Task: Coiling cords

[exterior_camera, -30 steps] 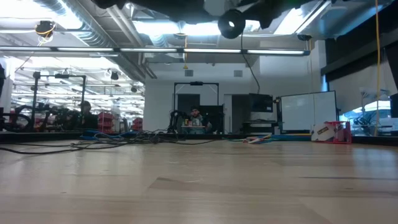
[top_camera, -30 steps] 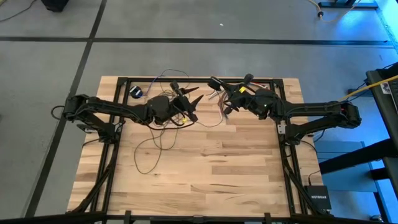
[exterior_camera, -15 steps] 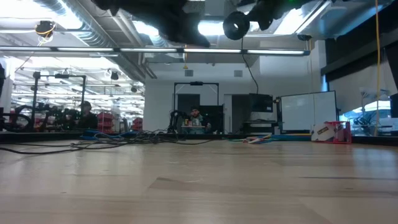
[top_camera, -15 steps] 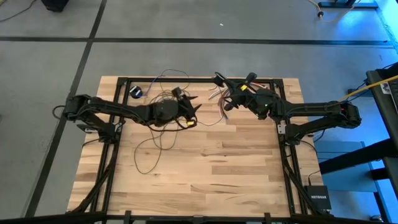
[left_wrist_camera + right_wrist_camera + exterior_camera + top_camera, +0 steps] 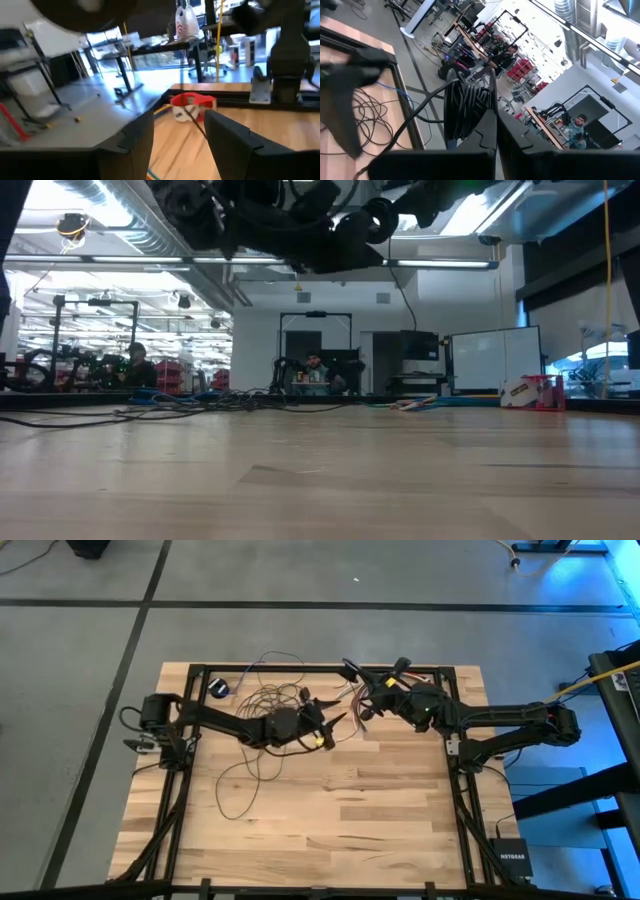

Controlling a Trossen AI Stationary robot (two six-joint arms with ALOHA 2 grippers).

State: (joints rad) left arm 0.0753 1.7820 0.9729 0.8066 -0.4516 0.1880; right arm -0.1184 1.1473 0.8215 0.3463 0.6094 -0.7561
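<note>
The cords are one thin dark wire. Its loose loops lie on the table's far left part, a tail trails toward the near edge, and its black puck rests at the far left. My right gripper hovers at the far middle, shut on a black spool of the wire. My left gripper is open, just left of it and above the table. A thin strand runs through the gap between its fingers. My right gripper pinches the thin rim of the spool between its two shut fingers, coming level from the table's right. The spool stands beyond the fingertips, lifted clear. One strand runs slack from it down to the loose loops. My left gripper: whether it touches the strand I cannot tell.
A short bundle of multicoloured wires lies under the two grippers. A black rail runs along the table's far edge, and a red roll sits by an edge. Bare wood fills the near half.
My left gripper has reached toward the table's right, toward my right gripper, sinking and rolling about its own axis as it went; its fingers stay open. The loose loops and the held spool lie as before.
</note>
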